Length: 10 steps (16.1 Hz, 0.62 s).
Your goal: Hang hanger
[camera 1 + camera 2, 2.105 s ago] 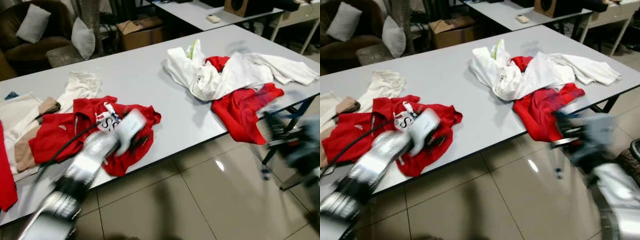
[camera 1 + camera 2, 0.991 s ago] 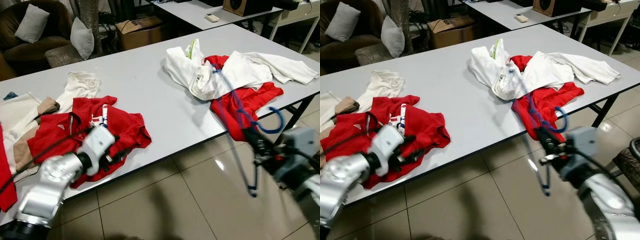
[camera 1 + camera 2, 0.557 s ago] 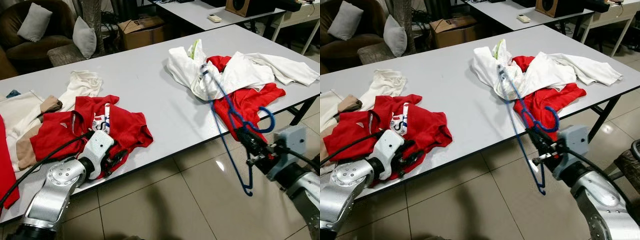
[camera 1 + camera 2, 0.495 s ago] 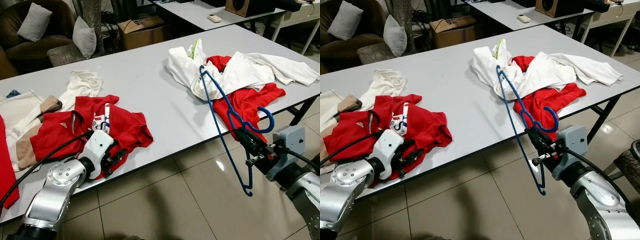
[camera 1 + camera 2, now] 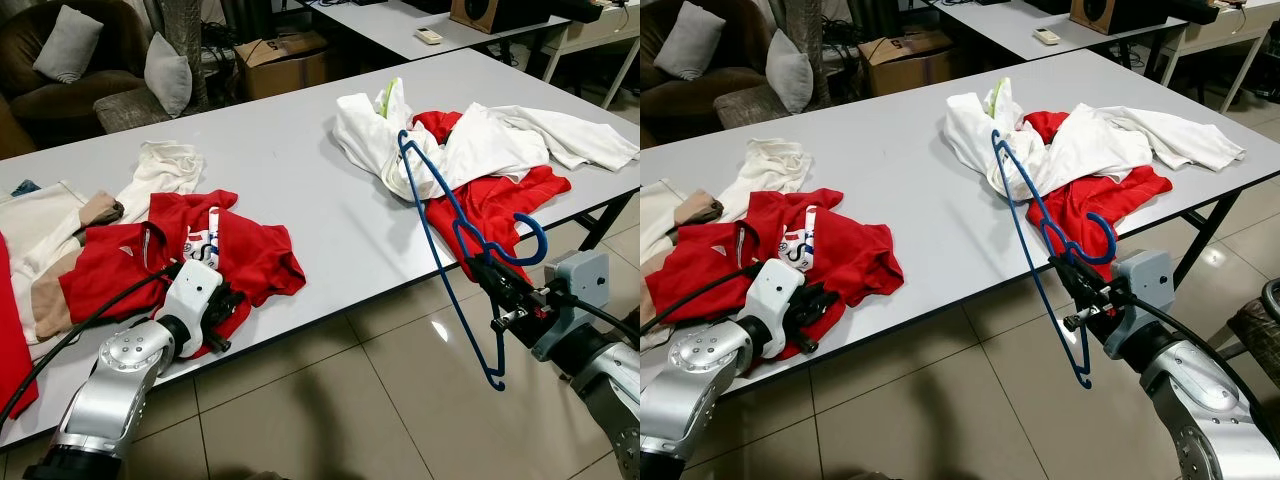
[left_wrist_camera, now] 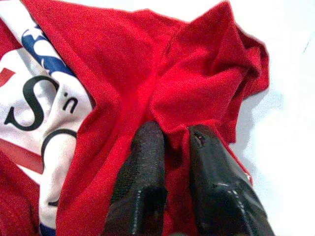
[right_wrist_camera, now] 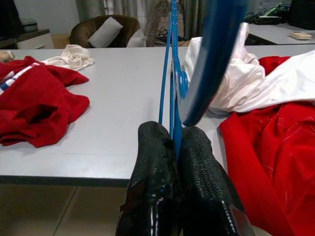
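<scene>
Since the blurred earlier frame, the blue hanger (image 5: 455, 240) has been lowered, clamped in the right gripper (image 5: 497, 292) beyond the table (image 5: 280, 150) edge. Red shirt (image 6: 162, 83) fabric is pinched by the left gripper (image 6: 170, 135); snagging is considered possible.

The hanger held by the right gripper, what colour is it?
The hanger is blue, clearest in the left eye view.

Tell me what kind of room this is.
Probably a lived-in workroom or lounge used for sorting laundry: a long grey table strewn with shirts, a brown armchair with cushions behind it, and a tiled floor.
</scene>
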Motion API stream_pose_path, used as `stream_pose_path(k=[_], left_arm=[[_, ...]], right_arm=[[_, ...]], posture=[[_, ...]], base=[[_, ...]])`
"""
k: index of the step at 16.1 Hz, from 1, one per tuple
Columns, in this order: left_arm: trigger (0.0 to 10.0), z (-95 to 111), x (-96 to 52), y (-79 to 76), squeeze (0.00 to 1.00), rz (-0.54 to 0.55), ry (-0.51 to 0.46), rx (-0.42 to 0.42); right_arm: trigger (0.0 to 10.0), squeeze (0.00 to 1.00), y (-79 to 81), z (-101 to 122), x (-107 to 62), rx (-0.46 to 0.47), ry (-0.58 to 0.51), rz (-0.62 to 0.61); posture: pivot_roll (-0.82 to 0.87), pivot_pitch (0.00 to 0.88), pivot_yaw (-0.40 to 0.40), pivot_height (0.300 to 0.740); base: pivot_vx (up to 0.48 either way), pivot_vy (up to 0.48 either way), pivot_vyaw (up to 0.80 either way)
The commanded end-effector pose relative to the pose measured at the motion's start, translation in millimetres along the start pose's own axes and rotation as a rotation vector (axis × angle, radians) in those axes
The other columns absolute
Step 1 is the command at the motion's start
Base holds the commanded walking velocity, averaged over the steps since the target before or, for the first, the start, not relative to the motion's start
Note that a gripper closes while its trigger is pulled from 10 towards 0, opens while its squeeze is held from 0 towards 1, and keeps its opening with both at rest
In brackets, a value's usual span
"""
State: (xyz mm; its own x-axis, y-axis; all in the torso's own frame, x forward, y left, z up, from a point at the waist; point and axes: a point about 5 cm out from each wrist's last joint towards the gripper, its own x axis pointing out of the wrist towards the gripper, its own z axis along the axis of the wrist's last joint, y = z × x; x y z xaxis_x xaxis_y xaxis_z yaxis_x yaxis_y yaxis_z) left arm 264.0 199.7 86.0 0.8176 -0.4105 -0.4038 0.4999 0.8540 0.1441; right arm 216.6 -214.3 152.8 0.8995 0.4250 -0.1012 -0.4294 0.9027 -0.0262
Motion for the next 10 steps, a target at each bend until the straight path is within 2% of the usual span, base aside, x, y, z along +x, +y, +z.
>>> stream_pose_path(k=[1,3,5,6,8,9,10], left_arm=[[0.0,6,-1.7,4.8,0.00,0.003,-0.035,-0.008],[0.0,32,-9.8,6.7,0.00,-0.080,-0.192,-0.066],[0.0,58,-18.6,21.3,0.00,-0.091,-0.294,-0.073],[0.0,67,-20.7,27.8,0.00,-0.073,-0.322,-0.069],[0.0,98,-27.5,54.4,0.00,0.025,-0.425,-0.078],[0.0,101,-28.6,56.3,0.00,0.032,-0.443,-0.086],[0.0,112,-30.6,61.7,0.00,0.068,-0.504,-0.122]], right_arm=[[10.0,0.00,1.4,1,0.2,-0.020,0.003,0.018],[10.0,0.00,13.6,2,-9.1,-0.022,0.040,0.183],[10.0,0.00,16.4,1,-14.7,-0.017,0.065,0.242],[10.0,0.00,17.4,1,-16.9,-0.015,0.080,0.264],[10.0,0.00,22.3,-2,-28.0,-0.022,0.144,0.355],[10.0,0.00,22.7,-2,-29.3,-0.022,0.149,0.363],[10.0,0.00,25.6,-3,-32.5,-0.014,0.162,0.388]], posture=[[-0.12,0.000,0.096,0.740],[-0.11,0.000,0.087,0.740],[-0.11,0.000,0.082,0.740],[-0.11,0.000,0.082,0.740],[-0.11,0.000,0.085,0.740],[-0.11,0.000,0.085,0.740],[-0.11,0.000,0.084,0.740]], base=[[0.000,0.000,0.00],[0.000,0.000,0.00],[0.000,0.000,0.00],[0.000,0.000,0.00],[0.000,0.000,0.00],[0.000,0.000,0.00],[0.000,0.000,0.00]])
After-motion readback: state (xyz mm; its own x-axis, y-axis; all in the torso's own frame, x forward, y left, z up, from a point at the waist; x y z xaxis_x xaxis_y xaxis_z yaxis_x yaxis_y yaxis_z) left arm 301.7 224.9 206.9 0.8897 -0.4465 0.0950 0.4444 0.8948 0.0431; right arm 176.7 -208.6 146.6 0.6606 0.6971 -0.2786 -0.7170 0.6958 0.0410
